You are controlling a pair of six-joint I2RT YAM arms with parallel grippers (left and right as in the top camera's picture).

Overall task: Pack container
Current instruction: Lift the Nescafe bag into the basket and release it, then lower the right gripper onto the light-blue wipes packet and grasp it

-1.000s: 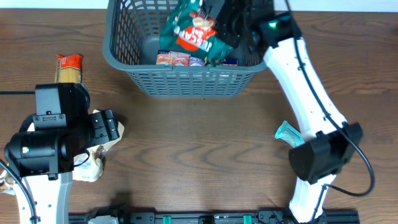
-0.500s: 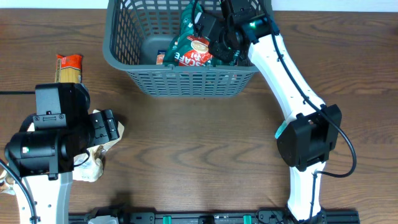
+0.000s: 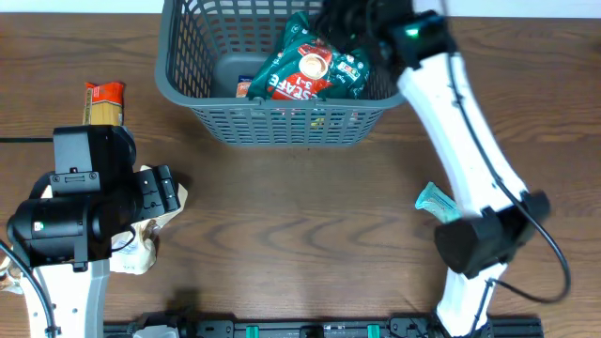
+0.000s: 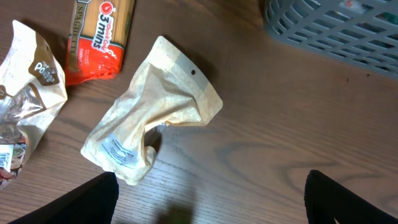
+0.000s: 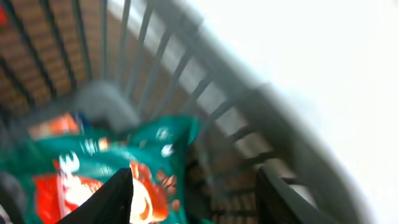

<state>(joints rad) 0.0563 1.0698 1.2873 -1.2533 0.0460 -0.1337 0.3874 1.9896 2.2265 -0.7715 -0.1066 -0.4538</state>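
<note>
The dark grey slatted container [image 3: 188, 89] stands at the table's far middle. A green and red coffee packet [image 3: 315, 73] lies inside it on top of smaller packets; it also shows in the right wrist view [image 5: 81, 168]. My right gripper [image 3: 349, 21] hovers over the container's far right part, open and empty, with its jaws [image 5: 199, 199] above the packet's edge and the container's wall [image 5: 205, 87]. My left gripper [image 3: 172, 192] is open and empty at the left, its jaws [image 4: 211, 202] high above a crumpled beige pouch [image 4: 155, 115].
A red and orange spaghetti pack [image 3: 103, 101] lies at the far left and shows in the left wrist view [image 4: 99, 34]. A brown and white bag [image 4: 28, 81] lies beside it. A teal packet [image 3: 434, 201] lies next to the right arm. The container's corner [image 4: 336, 28] is nearby.
My right gripper carried the green packet down into the container, let it go and drew back. The packet now lies flat in the container. The left arm has not moved.
</note>
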